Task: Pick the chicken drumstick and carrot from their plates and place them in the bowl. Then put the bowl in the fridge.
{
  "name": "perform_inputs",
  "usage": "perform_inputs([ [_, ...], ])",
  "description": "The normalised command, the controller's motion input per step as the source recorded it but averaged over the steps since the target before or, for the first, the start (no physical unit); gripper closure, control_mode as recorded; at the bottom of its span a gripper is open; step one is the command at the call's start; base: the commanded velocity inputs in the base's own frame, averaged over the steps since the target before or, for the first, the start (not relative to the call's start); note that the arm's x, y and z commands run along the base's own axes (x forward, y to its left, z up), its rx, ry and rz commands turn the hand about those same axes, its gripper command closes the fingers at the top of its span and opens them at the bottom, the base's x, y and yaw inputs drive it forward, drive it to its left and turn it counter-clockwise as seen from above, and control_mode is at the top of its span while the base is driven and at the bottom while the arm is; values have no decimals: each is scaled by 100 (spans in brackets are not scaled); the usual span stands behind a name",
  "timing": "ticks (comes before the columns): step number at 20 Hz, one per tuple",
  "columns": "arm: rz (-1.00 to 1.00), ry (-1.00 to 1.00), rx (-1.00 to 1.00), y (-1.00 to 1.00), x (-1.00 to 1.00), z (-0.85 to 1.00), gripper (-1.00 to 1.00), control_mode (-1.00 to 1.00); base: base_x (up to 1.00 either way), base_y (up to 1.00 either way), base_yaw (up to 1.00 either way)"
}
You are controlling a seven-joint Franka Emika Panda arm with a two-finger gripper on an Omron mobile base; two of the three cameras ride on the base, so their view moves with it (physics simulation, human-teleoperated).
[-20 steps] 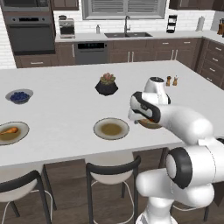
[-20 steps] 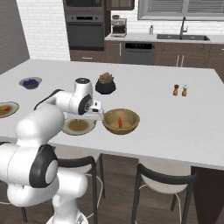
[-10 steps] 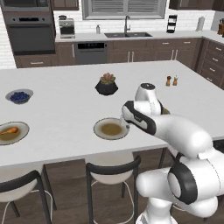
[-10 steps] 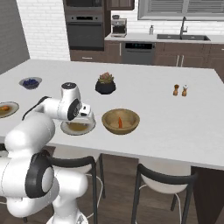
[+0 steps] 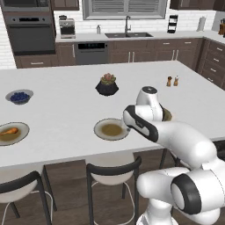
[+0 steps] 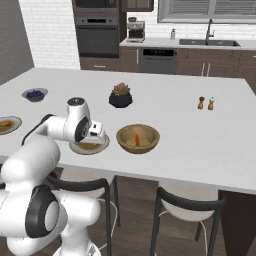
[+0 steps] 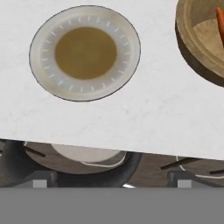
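Observation:
The wooden bowl (image 6: 138,138) stands on the island with the carrot (image 6: 137,140) lying inside it; the hand view catches the bowl (image 7: 199,41) and the carrot's tip (image 7: 220,19) at its upper right. Left of the bowl is an empty plate (image 6: 89,147) (image 7: 85,52) (image 5: 111,129). My gripper (image 6: 99,136) (image 5: 128,125) hovers over this plate's near edge, open and holding nothing. The chicken drumstick (image 5: 9,131) (image 6: 4,123) rests on the second plate (image 5: 17,135) (image 6: 11,126) at the far left. The fridge is out of view.
A small bowl of blueberries (image 5: 19,96) sits at the back left and a black plant pot (image 5: 107,86) mid-island. Salt and pepper shakers (image 6: 206,103) stand to the right. Stools (image 7: 87,162) are tucked under the island's near edge.
My arm has swung left from above the wooden bowl to above the empty plate. The carrot stays in the bowl.

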Motion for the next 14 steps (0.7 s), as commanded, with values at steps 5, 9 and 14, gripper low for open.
perform_inputs([
  [5, 0, 0, 0, 0, 0, 0, -100, 100, -3, 1, 0],
  [9, 0, 0, 0, 0, 0, 0, -100, 100, 0, 75, 0],
  [14, 0, 0, 0, 0, 0, 0, -100, 100, 0, 100, 0],
])
